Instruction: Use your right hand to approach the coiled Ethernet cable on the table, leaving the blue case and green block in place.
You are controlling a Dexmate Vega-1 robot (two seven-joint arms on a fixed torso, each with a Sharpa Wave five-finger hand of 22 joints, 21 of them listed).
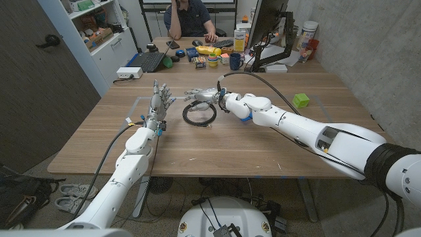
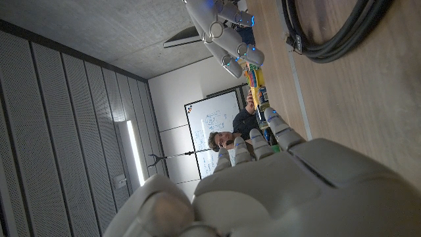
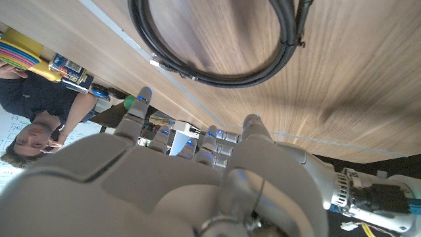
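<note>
From the head view I have the right robot hand (image 1: pixel 202 94) reaching in over the wooden surface (image 1: pixel 263 141), its fingers spread and holding nothing, just beside the far edge of the coiled black Ethernet cable (image 1: pixel 200 113), which lies flat near the middle of the surface. I cannot tell whether the fingertips touch the coil or sit just clear of it. The left robot hand (image 1: pixel 158 102) stands upright with its fingers apart, near the coil on the other side, gripping nothing. I judge the cable light, springy and fairly slick in its jacket: several loops lie loosely stacked, so a pinch on one strand would likely fan the coil out, and I would rather close around the whole bundle across its thickness, away from the plug. The right wrist view gives me what the head view cannot: the separate strands of the coil (image 3: pixel 210 46) and a clear plug end lying against the loop, with a pale tape line on the wood between my fingers and the cable. The left wrist view catches the right robot hand's fingertips (image 2: pixel 223 29) side-on beside the coil (image 2: pixel 335 33). The small green block (image 1: pixel 300 100) sits well apart, over toward the right edge of the surface.
</note>
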